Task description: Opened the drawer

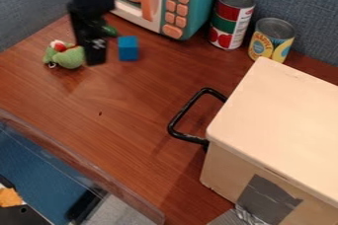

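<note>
Although your gripper [96, 62] hangs well apart from the box [284, 110] in the camera view, it is on the handle side, where a pull would start. Whether it is wide or narrow, I cannot tell. The drawer handle [188, 114] juts from the box, presumably turned that way for you to hook; opening looks not yet begun (a judgement, from how close the handle sits). Grey tape [267, 199] on the box's near wall perhaps braces it against dragging.
</note>
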{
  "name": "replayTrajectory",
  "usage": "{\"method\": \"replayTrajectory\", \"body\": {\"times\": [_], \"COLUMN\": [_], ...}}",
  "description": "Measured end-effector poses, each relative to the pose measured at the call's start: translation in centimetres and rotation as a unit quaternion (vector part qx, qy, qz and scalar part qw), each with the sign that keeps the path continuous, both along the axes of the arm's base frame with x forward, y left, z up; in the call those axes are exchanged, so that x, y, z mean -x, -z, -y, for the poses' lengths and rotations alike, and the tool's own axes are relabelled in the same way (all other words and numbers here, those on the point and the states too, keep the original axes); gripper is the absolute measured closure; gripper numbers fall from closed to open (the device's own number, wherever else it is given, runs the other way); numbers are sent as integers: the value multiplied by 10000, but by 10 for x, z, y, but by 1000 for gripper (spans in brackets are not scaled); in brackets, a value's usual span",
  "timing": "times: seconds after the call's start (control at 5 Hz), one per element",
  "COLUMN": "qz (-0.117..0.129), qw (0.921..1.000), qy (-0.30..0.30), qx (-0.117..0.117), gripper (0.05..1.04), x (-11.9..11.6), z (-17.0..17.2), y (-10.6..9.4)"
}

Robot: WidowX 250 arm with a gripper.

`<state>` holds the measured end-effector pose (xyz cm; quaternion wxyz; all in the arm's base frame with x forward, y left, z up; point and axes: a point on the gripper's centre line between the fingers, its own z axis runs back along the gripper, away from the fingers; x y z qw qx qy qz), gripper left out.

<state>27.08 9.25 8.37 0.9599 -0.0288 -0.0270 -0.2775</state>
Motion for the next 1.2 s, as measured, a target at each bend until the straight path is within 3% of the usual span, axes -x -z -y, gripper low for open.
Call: {"method": "replayTrajectory", "body": {"times": [0.2, 0.4, 0.6, 1.2], "qz": [228, 262, 200, -58], "qw": [9986, 9951, 9910, 9870], "qy": [-446, -876, -1200, -1468], "qx": [140, 372, 556, 651], "gripper": [83, 83, 83, 83], "x": [-11, -16, -22, -23], "z": [40, 57, 79, 123], "y": [-3, -4, 2, 28]}}
